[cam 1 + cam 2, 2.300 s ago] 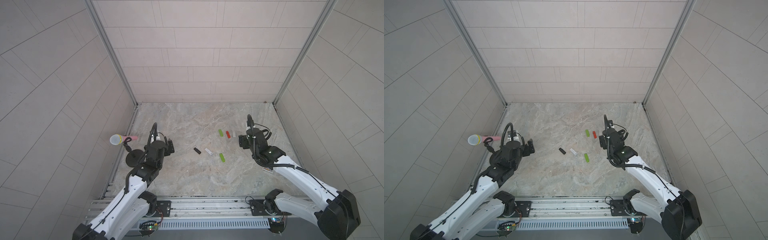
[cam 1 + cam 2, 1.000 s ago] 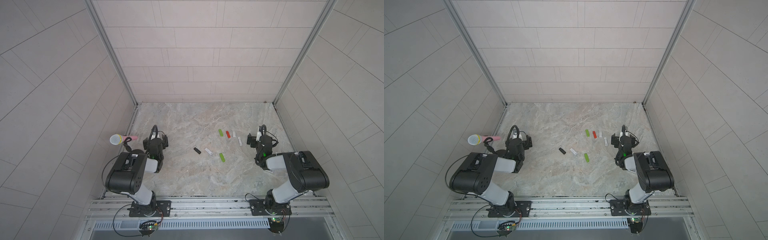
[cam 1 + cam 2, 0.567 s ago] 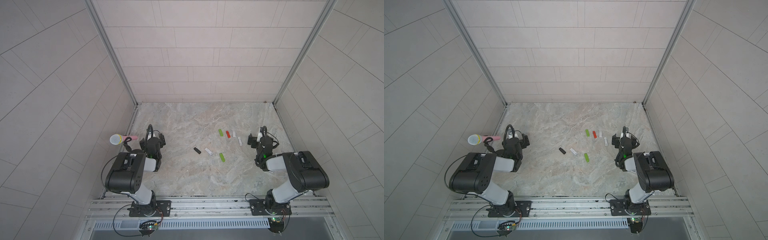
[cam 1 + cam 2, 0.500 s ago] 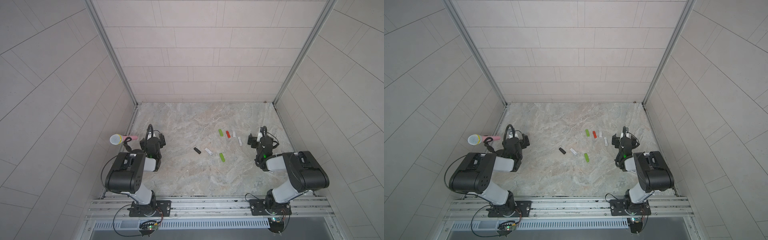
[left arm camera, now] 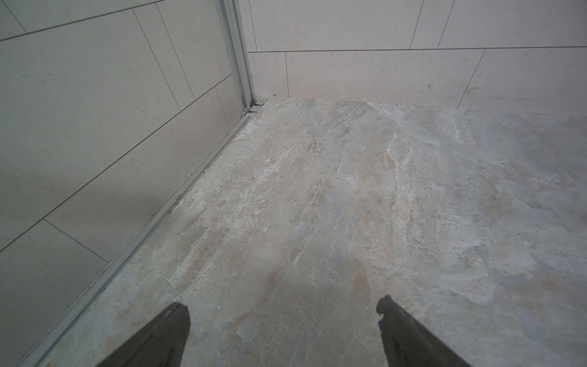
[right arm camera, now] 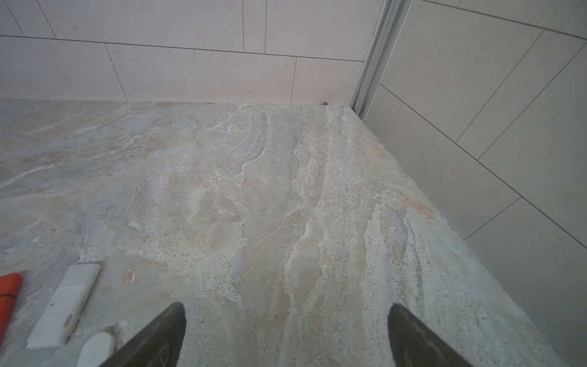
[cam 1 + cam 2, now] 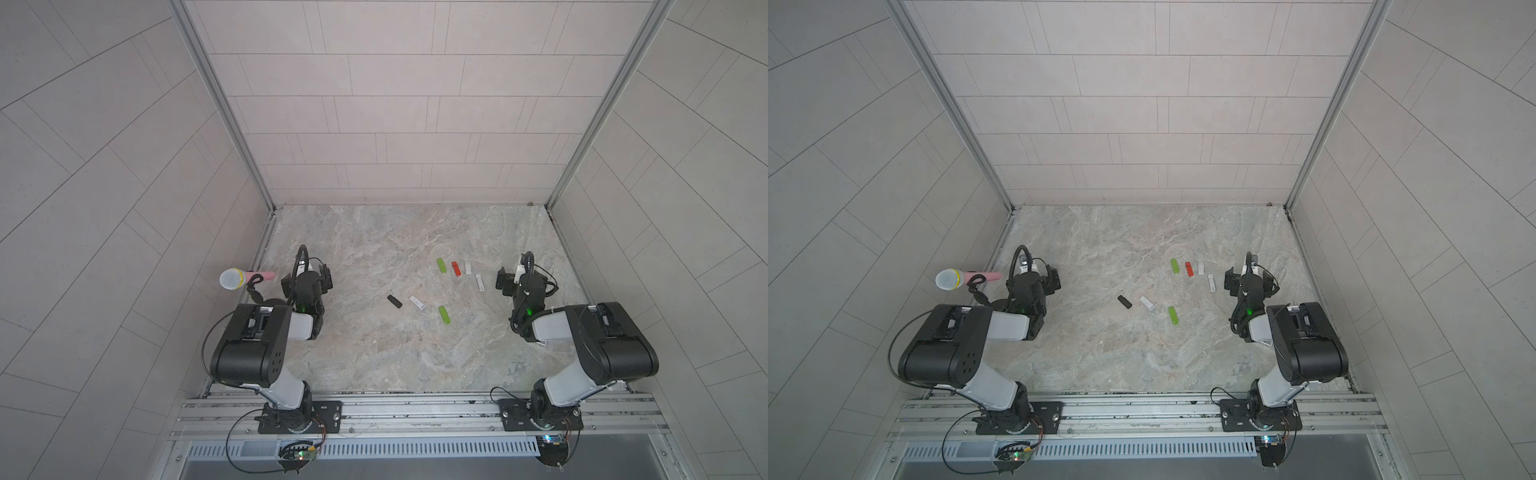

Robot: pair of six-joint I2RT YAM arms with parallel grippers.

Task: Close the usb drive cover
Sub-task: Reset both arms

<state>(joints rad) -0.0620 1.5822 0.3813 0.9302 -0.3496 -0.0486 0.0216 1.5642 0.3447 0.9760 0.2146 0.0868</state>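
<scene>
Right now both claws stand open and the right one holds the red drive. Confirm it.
No. The left claw and right claw both stand open, but the right wrist view shows the right one empty; the red drive lies on the table.

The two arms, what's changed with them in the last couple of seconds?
Both arms folded back from a stretched reach, elbows now raised. The left gripper drew slightly toward the side wall; the right gripper backed slightly off the white drive. Both are open and empty. The other drives and microphone stayed put.
</scene>
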